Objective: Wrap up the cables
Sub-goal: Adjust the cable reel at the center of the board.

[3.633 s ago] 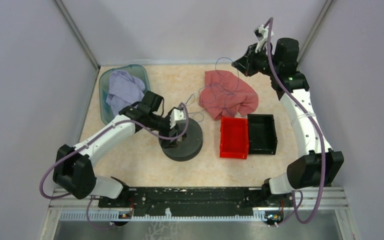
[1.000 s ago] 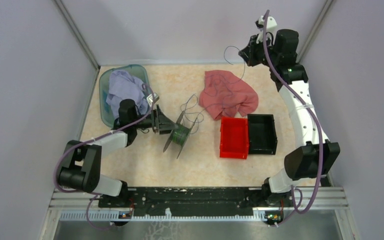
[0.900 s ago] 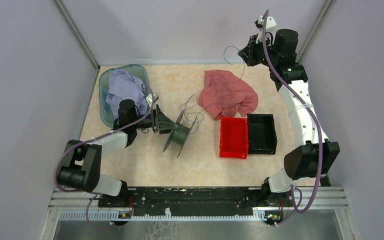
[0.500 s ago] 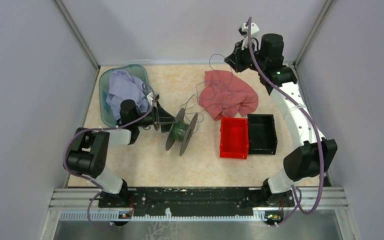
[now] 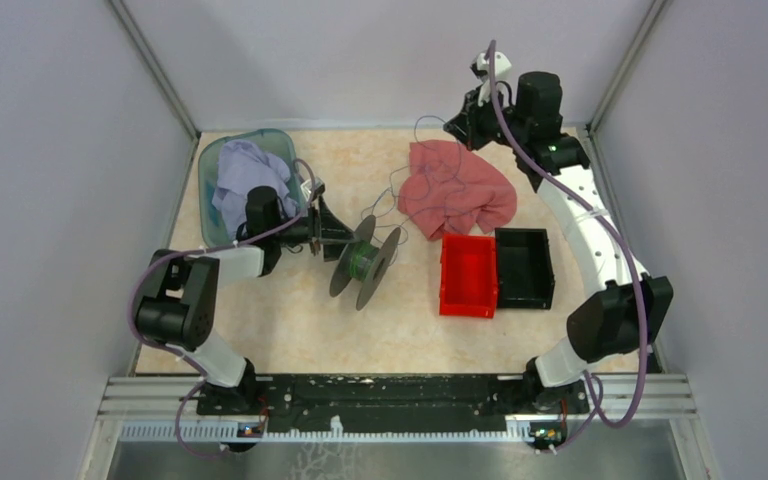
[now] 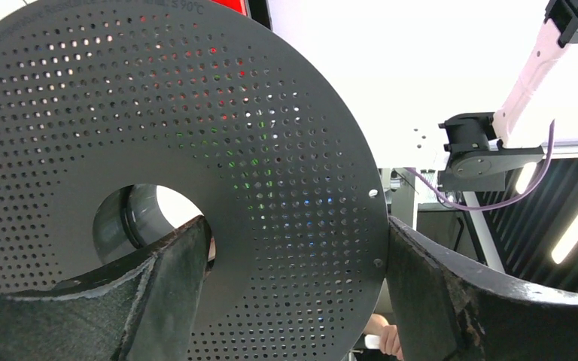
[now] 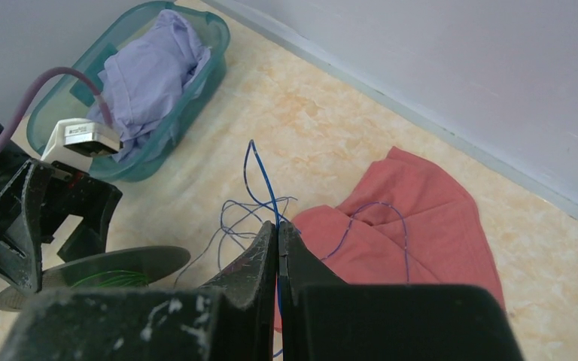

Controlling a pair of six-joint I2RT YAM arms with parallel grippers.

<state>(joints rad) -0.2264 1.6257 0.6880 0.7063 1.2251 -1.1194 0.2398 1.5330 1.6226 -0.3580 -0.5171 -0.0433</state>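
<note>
1. Top view: left tool (image 5: 340, 238) sits low over the worktop (image 5: 290, 320), reaching right. It is clamped on the near flange of the spool (image 5: 365, 262).
2. The spool stands on edge, tilted, mid-worktop, with green winding (image 5: 362, 263) on its core.
3. Right tool (image 5: 452, 127) is raised at the far edge, just past the red cloth (image 5: 458, 190). It is closed on the cable (image 5: 396, 186).
4. The cable hangs from the right tool in loose loops, crosses the cloth's left side and runs down to the spool.
5. A teal basin (image 5: 203, 205) holding a lilac cloth (image 5: 245, 175) sits far left, just behind the left arm. A red bin (image 5: 468, 275) and black bin (image 5: 525, 268) touch side by side, right of the spool and just near of the red cloth.
6. Left wrist: the perforated flange fills the frame. The fingers (image 6: 158, 293) are set wide, one at the hub hole's edge and the other against the outer rim. The flange spans between them.
7. Right wrist: the jaws are together with the cable nipped at the tips. One strand rises above the tips. Loops lie on the worktop between cloth and spool, and one lies on the cloth.
8. Same view: the spool and left tool are lower left, the basin upper left.
</note>
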